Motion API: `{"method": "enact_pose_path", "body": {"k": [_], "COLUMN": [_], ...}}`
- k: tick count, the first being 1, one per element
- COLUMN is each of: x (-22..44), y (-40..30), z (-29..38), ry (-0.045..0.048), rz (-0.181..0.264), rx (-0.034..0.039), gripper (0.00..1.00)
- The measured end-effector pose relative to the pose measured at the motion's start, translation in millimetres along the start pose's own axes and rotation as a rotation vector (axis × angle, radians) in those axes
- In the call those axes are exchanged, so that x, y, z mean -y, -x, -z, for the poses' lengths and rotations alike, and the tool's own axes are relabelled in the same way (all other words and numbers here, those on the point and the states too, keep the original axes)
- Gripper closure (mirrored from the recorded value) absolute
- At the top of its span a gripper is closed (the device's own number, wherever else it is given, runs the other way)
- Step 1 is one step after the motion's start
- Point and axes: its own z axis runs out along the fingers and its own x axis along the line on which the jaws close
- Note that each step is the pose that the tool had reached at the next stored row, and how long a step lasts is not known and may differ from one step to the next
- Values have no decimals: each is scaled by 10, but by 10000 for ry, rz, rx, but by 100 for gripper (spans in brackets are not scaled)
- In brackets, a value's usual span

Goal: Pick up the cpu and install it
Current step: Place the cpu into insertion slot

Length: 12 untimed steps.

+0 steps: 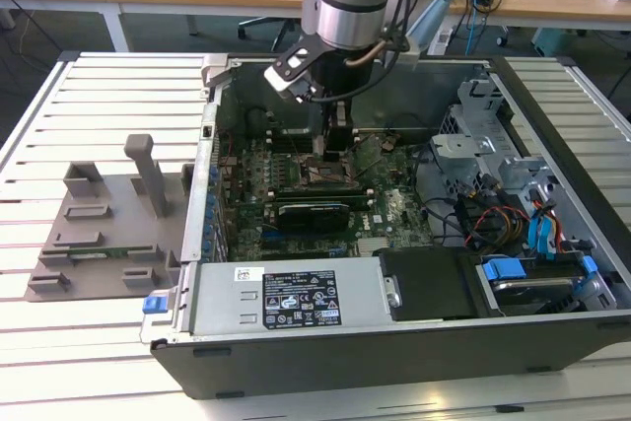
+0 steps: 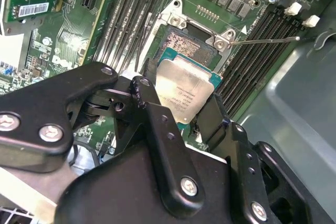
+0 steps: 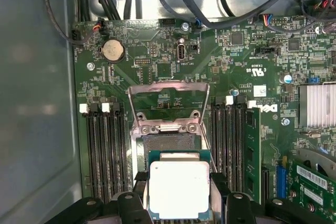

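Observation:
The cpu (image 3: pixel 178 188), a square chip with a silvery metal top and a green rim, is clamped by two opposite edges between my black fingers (image 3: pixel 137 183). My gripper (image 3: pixel 178 200) is shut on it. The chip hangs just over the open socket (image 3: pixel 170 142) on the green motherboard, overlapping the socket's near part, and the socket's metal load plate (image 3: pixel 168 103) is flipped up. In the second wrist view the cpu (image 2: pixel 186 85) sits tilted at the socket's (image 2: pixel 184 45) edge, inside my gripper (image 2: pixel 181 106). The exterior view has my gripper (image 1: pixel 330 140) lowered into the computer case above the board.
Memory slots (image 3: pixel 102 150) flank the socket on both sides. A long black expansion card (image 1: pixel 314 212) lies near the socket. Drive cages and cables (image 1: pixel 503 214) fill the case at the exterior view's right. A grey plastic tray with posts (image 1: pixel 108 234) rests on the slatted table.

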Motion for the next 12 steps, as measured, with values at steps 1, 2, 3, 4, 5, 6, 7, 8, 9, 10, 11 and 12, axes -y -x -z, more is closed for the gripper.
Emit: {"method": "enact_pose_path", "body": {"k": [1, 2, 3, 4, 5, 6, 7, 8, 9, 10, 11, 12], "x": [0, 0, 0, 0, -1, -1, -1, -1, -1, -1, -1, -2], "y": [0, 0, -1, -1, -1, -1, -1, -1, -1, -1, -2, -2], "z": [-5, -10, -18, -25, -29, -32, -37, -40, -43, -47, -53, -63], "ry": [0, 0, 0, 0, 0, 0, 0, -1, 0, 1, 1, 0], "rz": [-1, -1, -1, -1, -1, -1, -1, -1, -1, -1, -1, -1], "rx": [0, 1, 1, 1, 0, 1, 2, 3, 2, 1, -1, 1], "gripper": [45, 45, 45, 45, 45, 45, 45, 45, 45, 45, 45, 45]}}
